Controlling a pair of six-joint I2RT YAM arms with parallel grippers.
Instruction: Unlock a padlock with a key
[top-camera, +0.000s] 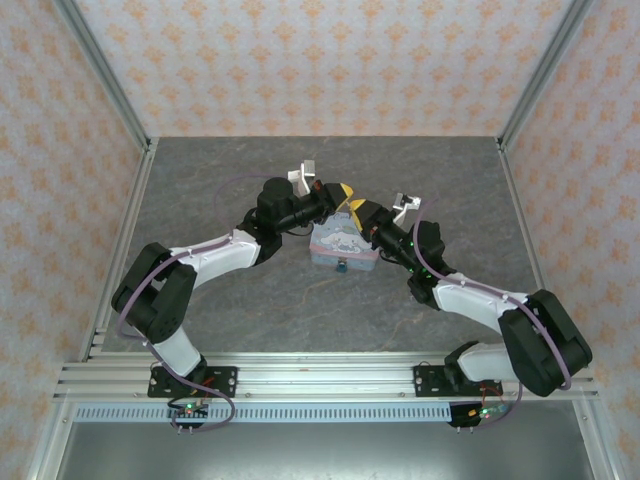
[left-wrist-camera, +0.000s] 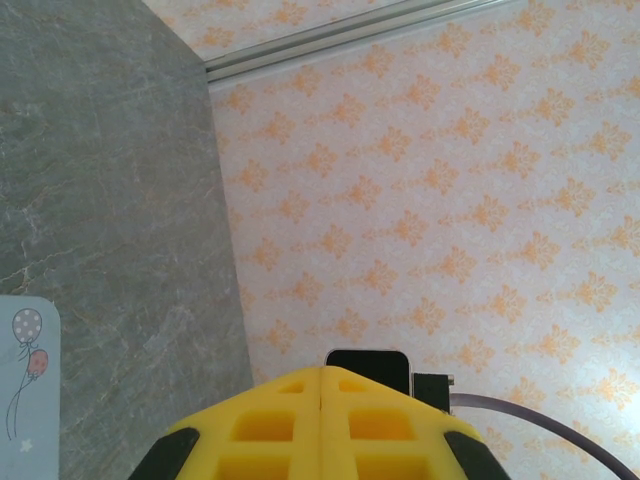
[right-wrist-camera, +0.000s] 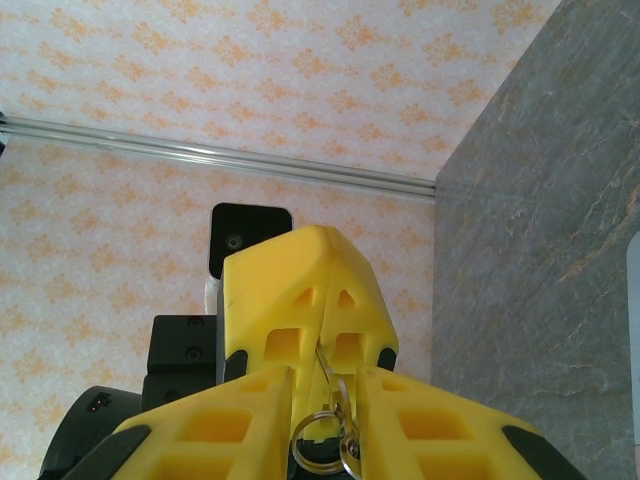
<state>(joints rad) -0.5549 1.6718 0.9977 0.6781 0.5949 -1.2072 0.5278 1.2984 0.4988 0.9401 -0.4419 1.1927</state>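
Padlock (top-camera: 342, 265): lying mid-table, against the near side of the tin (top-camera: 340, 240), untouched. Passing the key (right-wrist-camera: 321, 358) above it: pinched in the closed left gripper (left-wrist-camera: 320, 400), ring between the right gripper (right-wrist-camera: 325, 395) fingers, hold there unclear. Next: settle one firm grip, lower, line up with the keyhole.

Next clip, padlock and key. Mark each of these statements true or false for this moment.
1. The teal padlock sits at the near edge of the cartoon-printed tin. True.
2. The left gripper has its fingers spread wide. False: they are pressed together.
3. A metal key ring shows between the fingers of the right gripper. True.
4. The two grippers are far apart from each other. False: they meet tip to tip above the tin.
5. The key is seated in the padlock. False: it is up at the fingertips, apart from the padlock.
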